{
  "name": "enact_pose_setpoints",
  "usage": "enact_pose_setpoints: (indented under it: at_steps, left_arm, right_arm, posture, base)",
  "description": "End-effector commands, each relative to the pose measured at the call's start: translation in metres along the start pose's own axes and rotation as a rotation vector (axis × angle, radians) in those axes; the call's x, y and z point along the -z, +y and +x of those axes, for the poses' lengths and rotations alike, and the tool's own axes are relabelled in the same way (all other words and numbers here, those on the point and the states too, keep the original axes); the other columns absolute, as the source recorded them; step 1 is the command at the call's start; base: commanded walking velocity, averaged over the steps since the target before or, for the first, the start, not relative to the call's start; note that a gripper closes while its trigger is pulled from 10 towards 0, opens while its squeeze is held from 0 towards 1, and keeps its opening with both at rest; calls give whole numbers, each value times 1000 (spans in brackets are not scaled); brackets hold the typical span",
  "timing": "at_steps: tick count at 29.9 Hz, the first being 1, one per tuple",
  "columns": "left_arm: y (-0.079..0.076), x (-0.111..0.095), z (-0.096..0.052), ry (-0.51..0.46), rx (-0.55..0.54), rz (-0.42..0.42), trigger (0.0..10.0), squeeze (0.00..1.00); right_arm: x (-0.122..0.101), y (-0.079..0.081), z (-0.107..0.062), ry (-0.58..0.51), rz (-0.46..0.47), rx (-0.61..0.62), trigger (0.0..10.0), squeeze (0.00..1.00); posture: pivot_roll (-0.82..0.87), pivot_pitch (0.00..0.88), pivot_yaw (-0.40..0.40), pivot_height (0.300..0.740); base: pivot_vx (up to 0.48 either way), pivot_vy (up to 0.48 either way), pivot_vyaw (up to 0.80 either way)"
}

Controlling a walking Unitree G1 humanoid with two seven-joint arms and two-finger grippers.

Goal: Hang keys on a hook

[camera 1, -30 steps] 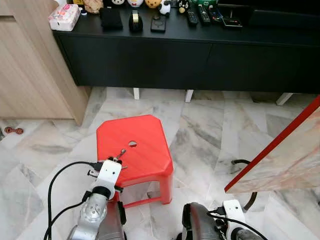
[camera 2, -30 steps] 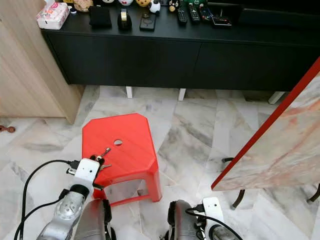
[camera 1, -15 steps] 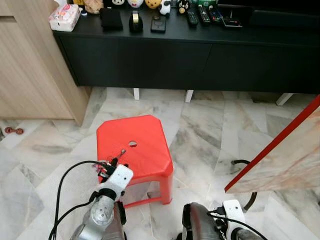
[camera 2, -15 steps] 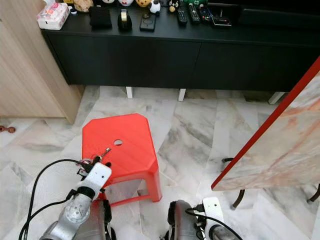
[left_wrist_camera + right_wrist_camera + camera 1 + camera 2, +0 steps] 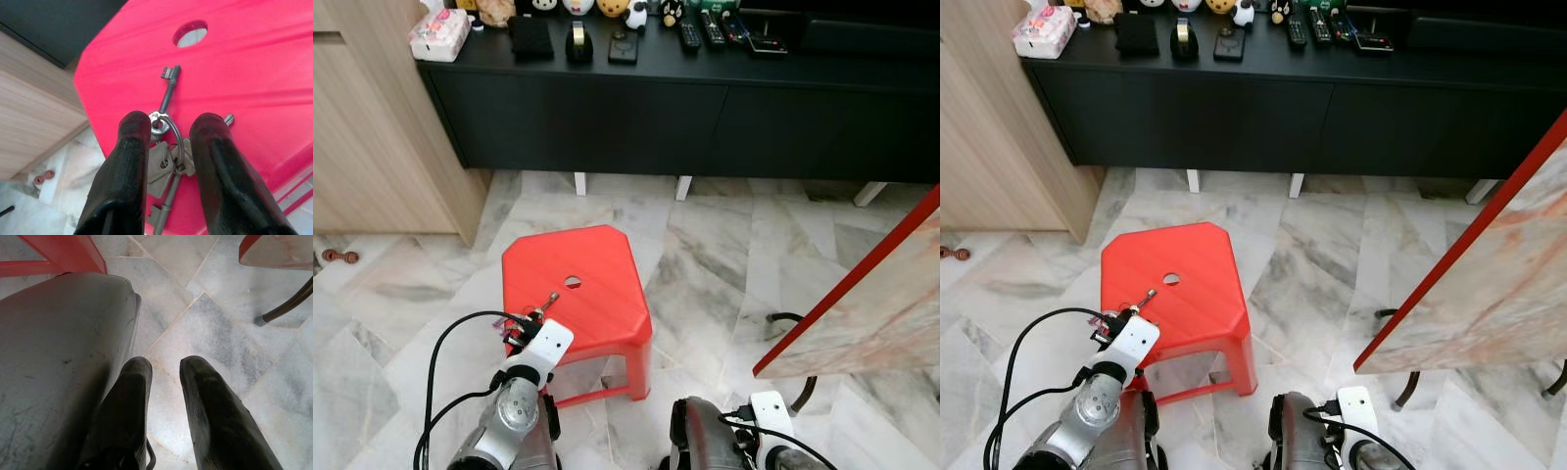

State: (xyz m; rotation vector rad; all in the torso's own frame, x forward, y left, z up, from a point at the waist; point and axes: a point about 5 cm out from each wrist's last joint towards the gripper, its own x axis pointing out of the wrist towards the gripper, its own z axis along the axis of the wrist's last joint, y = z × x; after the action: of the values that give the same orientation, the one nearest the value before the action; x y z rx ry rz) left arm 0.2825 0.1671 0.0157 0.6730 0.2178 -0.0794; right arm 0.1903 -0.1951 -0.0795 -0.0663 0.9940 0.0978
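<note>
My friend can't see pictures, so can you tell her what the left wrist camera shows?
The left gripper has its two black fingers open on either side of a bunch of keys lying on a red stool. One long key points toward a round hole in the stool's top, with a wooden cabinet beside.

No text, label, brand, number or sign can be read. The tissue pack (image 5: 438, 34) on the black cabinet (image 5: 607, 108) carries a pink printed pattern, too small to make out as words. The remote controls (image 5: 703, 27) there have buttons whose markings are too small to tell. The keys (image 5: 168, 156) on the red stool (image 5: 254, 88) show no legible stamping.
</note>
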Motion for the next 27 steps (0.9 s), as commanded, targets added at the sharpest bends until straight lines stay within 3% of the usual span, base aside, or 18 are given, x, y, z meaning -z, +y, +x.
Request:
enact_pose_setpoints:
  at_steps: [1,10,21,22,23,24,27]
  left_arm:
    - [-5,6,-2,40,16,-9,10000,0]
    - [-1,6,5,67,14,0,10000,0]
    - [7,16,8,158,-31,-60,10000,0]
    - [7,17,8,159,-31,-62,9294,0]
    - [7,17,8,162,-31,-67,7098,0]
    - [7,17,8,164,-30,-73,0,0]
    - [6,17,9,169,-30,-90,0,0]
  right_arm:
    - [21,2,-2,78,9,-6,10000,0]
    - [21,2,-2,78,11,-6,10000,0]
    - [22,3,-2,82,5,-9,10000,0]
    - [22,3,-2,82,5,-9,10000,0]
    - [22,3,-2,82,6,-9,10000,0]
    - [22,3,-2,82,5,-9,10000,0]
    - [21,3,-2,81,6,-10,10000,0]
  posture:
    - [-16,159,-91,602]
    - [-20,159,-91,602]
    - [-20,167,-91,602]
    - [-20,167,-91,602]
    - [-20,167,-91,602]
    - [-20,167,-91,602]
    - [-21,168,-91,602]
  base:
    - [0,0,0]
    - [0,0,0]
    - [0,0,0]
    - [0,0,0]
    - [0,0,0]
    - [0,0,0]
    - [0,0,0]
